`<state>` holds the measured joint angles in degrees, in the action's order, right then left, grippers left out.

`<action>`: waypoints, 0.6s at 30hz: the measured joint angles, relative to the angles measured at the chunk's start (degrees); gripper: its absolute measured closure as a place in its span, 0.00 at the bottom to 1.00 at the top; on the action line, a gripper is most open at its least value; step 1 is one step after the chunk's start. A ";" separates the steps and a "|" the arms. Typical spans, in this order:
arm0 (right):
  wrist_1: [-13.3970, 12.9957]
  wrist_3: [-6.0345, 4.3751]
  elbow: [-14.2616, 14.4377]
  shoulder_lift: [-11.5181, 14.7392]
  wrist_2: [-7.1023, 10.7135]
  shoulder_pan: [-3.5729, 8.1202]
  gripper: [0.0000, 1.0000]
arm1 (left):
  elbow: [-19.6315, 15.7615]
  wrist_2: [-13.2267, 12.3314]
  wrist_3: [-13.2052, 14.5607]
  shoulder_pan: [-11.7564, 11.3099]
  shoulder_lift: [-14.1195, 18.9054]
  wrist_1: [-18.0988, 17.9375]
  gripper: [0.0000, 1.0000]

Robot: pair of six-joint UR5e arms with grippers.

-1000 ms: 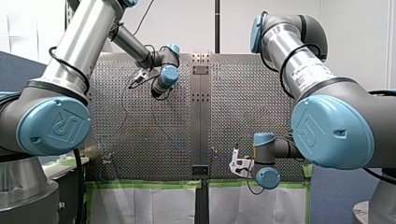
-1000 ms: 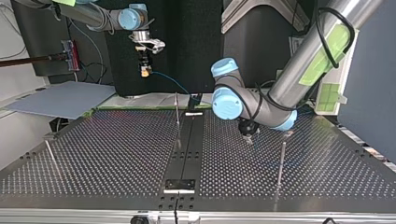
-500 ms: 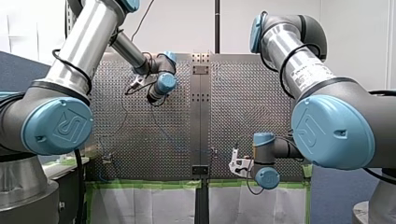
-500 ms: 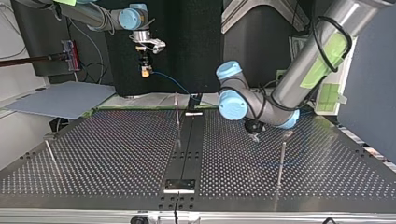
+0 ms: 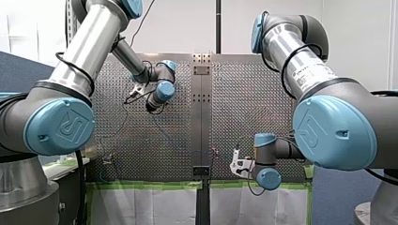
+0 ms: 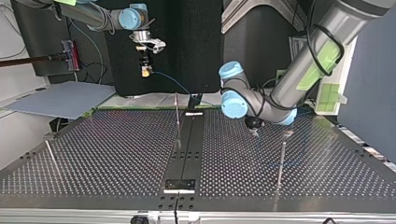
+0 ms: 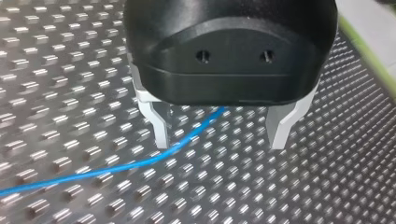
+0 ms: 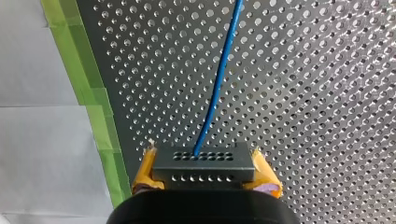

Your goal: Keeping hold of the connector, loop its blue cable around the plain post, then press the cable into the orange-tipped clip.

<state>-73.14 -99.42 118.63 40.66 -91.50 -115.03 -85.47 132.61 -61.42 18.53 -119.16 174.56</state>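
Blue cable (image 7: 191, 134) crosses between my left claw's (image 7: 219, 142) spread fingers (image 7: 159, 126); post (image 6: 282, 161) nearby.

cable (image 8: 217, 79): blue. connector (image 8: 203, 164): dark grey, dotted with two rows of holes. my right tool (image 8: 205, 176): yellow pads (image 8: 145, 173). bench (image 8: 303, 70): silver, perforated all over. tape (image 8: 74, 60): green.

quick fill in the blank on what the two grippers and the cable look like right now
My right gripper holds the connector between ____ pads.
The cable coming out of the connector is ____.
My left gripper has its metal fingers ____.
The tape along the table's edge is ____.
Missing words: yellow, blue, open, green.
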 joint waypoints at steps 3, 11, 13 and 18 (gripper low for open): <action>-0.01 0.00 0.00 0.00 0.00 -0.05 0.98 | -0.01 -0.17 -0.36 0.28 -1.75 0.23 0.00; -0.06 0.00 -0.01 0.00 0.00 -0.17 0.98 | -0.03 -0.91 -1.22 0.45 -4.15 0.01 0.00; -0.07 0.00 -0.01 0.00 0.00 -0.21 0.98 | -0.03 -1.59 -1.64 0.54 -4.25 -0.35 0.00; -0.08 0.00 0.00 0.00 -0.05 -0.32 0.98 | 0.07 -3.78 -1.99 0.99 -5.82 -0.53 0.00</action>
<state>-73.22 -99.42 118.62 40.66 -91.55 -115.36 -85.40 128.83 -63.41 19.52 -124.99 174.04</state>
